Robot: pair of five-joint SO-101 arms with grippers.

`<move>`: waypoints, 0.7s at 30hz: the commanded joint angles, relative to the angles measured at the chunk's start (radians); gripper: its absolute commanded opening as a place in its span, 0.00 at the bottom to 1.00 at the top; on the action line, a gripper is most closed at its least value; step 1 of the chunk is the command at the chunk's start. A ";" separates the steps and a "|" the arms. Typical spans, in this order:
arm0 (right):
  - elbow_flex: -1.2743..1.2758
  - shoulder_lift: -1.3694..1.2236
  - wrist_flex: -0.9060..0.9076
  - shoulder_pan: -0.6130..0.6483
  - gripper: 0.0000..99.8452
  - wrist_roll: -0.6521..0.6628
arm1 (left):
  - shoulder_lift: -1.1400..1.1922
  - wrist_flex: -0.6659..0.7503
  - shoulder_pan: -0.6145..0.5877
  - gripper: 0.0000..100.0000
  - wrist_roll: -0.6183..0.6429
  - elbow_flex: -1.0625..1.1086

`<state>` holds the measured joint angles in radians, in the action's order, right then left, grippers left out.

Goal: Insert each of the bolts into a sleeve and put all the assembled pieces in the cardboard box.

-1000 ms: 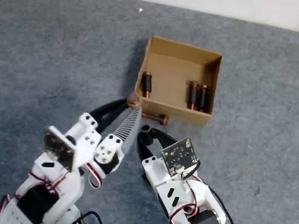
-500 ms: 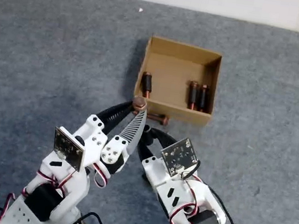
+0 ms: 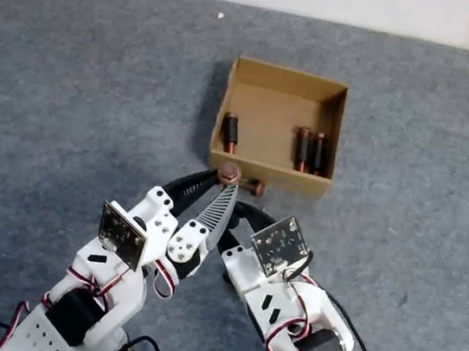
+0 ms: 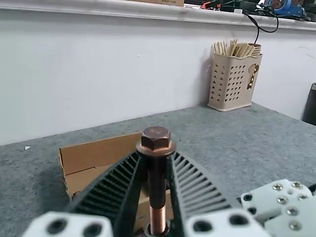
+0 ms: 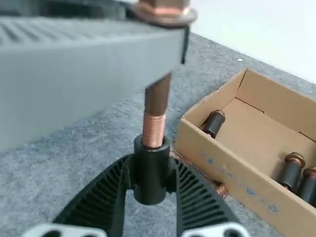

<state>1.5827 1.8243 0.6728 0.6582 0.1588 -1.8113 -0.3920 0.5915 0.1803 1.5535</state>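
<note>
We log the left gripper (image 4: 156, 165) held about level, jaws clamped under the bolt (image 4: 156, 139) head. The right gripper (image 5: 149, 174) sits below, jaws clamped round the black sleeve (image 5: 149, 155); the bolt's tip meets the sleeve mouth, near the cardboard box (image 5: 232, 168).

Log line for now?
left jaws: shut on copper hex bolt | right jaws: shut on black cylindrical sleeve | bolt tip at sleeve mouth | cardboard box: three assembled pieces

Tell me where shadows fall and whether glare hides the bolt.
High view: even light, and the cardboard box throws a shadow on the carpet beside its left wall. Left wrist view: the head of the bolt shines mildly, and no glare hides it. Right wrist view: the black sleeve is dark yet distinct from the carpet.
</note>
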 commanded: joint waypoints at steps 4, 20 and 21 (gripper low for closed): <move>-0.012 0.015 -0.039 -0.004 0.01 0.011 | -0.007 -0.006 0.030 0.01 0.012 -0.008; -0.068 0.015 -0.039 -0.013 0.01 0.008 | -0.005 -0.212 -0.019 0.13 0.012 -0.008; -0.070 0.015 -0.039 -0.013 0.01 0.008 | -0.005 -0.212 -0.035 0.14 0.012 -0.008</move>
<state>1.5796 1.8243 0.6728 0.6552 0.1619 -1.8113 -0.6007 0.5930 0.1834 1.5566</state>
